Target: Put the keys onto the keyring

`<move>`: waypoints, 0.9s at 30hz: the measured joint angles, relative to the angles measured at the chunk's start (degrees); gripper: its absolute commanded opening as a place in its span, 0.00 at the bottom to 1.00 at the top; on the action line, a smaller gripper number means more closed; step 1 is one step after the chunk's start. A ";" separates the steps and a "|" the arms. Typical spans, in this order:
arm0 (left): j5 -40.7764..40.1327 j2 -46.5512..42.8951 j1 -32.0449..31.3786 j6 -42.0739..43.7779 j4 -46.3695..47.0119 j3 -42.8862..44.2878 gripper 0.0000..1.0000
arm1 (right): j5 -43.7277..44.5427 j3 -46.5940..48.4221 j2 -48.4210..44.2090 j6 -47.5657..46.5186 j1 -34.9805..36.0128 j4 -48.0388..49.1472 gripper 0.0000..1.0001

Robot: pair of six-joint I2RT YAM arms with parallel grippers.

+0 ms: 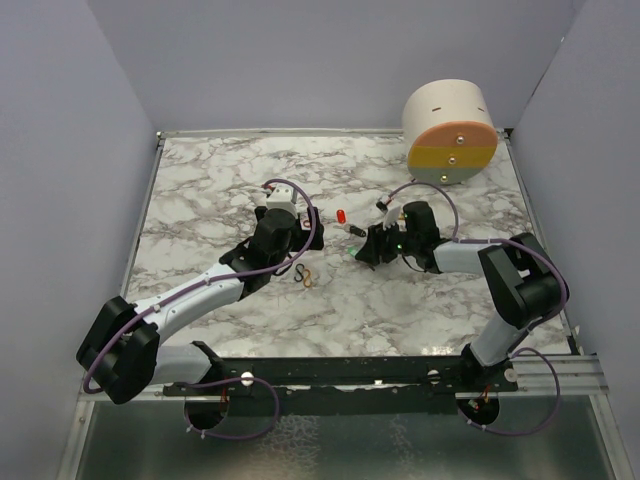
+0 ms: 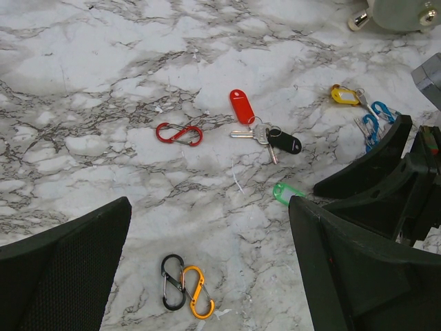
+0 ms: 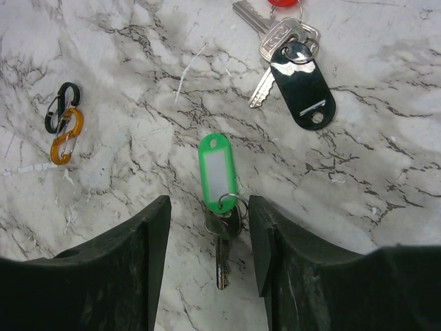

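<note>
A key on a green tag lies on the marble between the fingers of my right gripper, which is open and low over it; the tag also shows in the left wrist view. Keys on a red tag and a black tag lie just beyond. A yellow-tagged key lies further right. A linked black and orange loop pair lies under my open, empty left gripper. A red loop and blue loops lie apart.
A white drum with an orange and yellow face stands at the back right of the marble table. Grey walls close in the left, back and right sides. The two grippers sit close together mid-table.
</note>
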 measured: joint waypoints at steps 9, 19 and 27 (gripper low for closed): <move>0.00 0.00 0.00 0.00 0.00 0.00 0.99 | -0.98 -0.87 0.07 0.31 0.02 0.07 0.43; 0.00 0.00 0.00 0.00 0.00 0.00 0.99 | -0.98 -0.92 0.09 0.44 0.17 0.74 0.50; 0.00 0.00 0.00 0.15 0.00 0.00 0.99 | -0.92 -0.02 1.20 0.22 1.25 1.42 0.47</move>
